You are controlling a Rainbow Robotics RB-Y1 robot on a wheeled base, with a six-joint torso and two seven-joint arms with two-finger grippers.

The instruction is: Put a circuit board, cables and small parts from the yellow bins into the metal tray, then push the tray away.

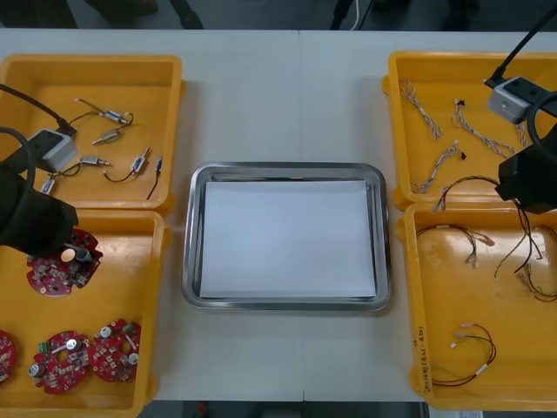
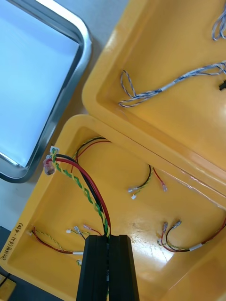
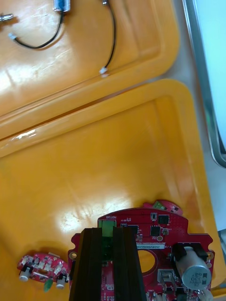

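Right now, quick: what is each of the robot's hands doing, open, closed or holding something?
Left gripper: fingers closed on a round red circuit board.
Right gripper: fingers closed on a red and yellow cable.

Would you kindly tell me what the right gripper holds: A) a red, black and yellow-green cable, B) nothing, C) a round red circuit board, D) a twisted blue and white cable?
A: the right gripper is shut on the red, black and yellow-green cable, which runs out from between its fingers.
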